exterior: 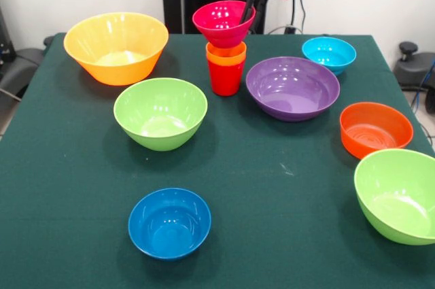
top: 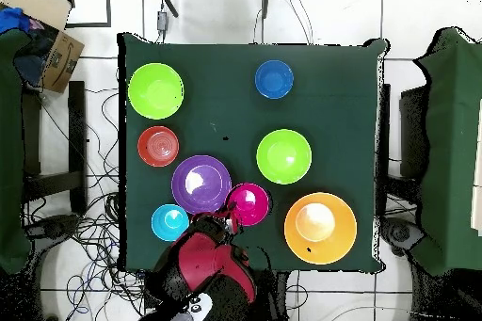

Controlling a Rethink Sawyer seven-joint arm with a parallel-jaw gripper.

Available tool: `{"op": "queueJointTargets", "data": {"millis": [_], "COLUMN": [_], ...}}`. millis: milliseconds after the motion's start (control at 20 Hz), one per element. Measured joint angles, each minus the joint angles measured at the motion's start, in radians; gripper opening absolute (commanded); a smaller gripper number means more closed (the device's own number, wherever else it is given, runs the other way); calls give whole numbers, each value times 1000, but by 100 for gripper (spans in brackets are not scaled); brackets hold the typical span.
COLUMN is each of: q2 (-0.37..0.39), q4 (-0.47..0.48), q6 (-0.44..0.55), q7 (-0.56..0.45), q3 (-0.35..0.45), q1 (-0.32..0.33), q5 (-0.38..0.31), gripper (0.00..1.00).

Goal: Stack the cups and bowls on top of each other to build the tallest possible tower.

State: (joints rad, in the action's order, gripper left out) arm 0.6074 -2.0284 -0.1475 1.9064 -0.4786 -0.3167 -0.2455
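Observation:
A red cup (exterior: 225, 83) stands at the table's far middle with an orange cup (exterior: 226, 53) nested in it. A small pink bowl (exterior: 221, 22) is held just above them, tilted a little; in the overhead view the pink bowl (top: 249, 204) hides both cups. My gripper (exterior: 247, 11) comes down from the red arm head to the pink bowl's right rim and holds it. The overhead view shows the gripper (top: 231, 216) at that rim. Around the stack lie the yellow-orange bowl (exterior: 117, 47), purple bowl (exterior: 292, 88), light blue bowl (exterior: 329, 54) and a lime green bowl (exterior: 160, 112).
An orange bowl (exterior: 376, 129) and a second lime green bowl (exterior: 399, 195) sit near the right edge of the green table (exterior: 272, 187). A dark blue bowl (exterior: 169, 223) lies at the front. A cardboard box (top: 47, 40) stands off the table.

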Motion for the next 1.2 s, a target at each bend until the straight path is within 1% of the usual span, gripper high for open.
{"op": "queueJointTargets", "data": {"millis": [400, 600, 1000, 1200], "q2": [-25, -50, -74, -84], "q4": [-6, -13, -18, -18], "q6": [-51, -103, -159, -169], "q7": [32, 44, 47, 47], "q3": [4, 4, 3, 2], "q1": [0, 0, 0, 0], "q5": [0, 0, 0, 0], "gripper": [0, 0, 0, 0]}}
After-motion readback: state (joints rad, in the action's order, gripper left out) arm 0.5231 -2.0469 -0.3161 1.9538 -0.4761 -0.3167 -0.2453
